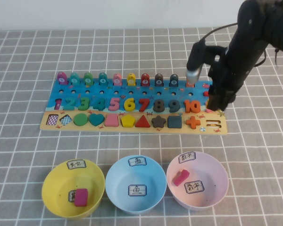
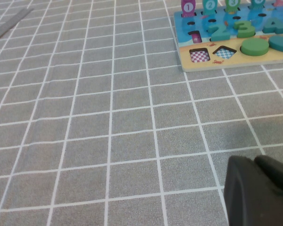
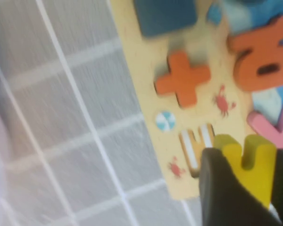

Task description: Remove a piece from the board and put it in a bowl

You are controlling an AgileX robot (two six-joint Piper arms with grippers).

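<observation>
My right gripper (image 3: pixel 247 162) pinches the yellow piece (image 3: pixel 252 157) above the board (image 1: pixel 132 125)'s right end; left gripper (image 2: pixel 259 190) mostly cropped, fingers unreadable. Yellow bowl (image 1: pixel 54 181) holds a magenta block (image 1: pixel 80 197)

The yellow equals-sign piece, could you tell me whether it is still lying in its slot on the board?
No, the yellow equals-sign piece is held in the right gripper's jaws, clear of its empty slot on the board.

My right arm (image 1: pixel 254 33): matte black, bulky rounded housings; thin black cable looped behind it. Just above my right gripper (image 1: pixel 220 104), one silver-tipped black cylinder (image 1: pixel 194 66). Left gripper (image 2: pixel 257 193): black.
</observation>
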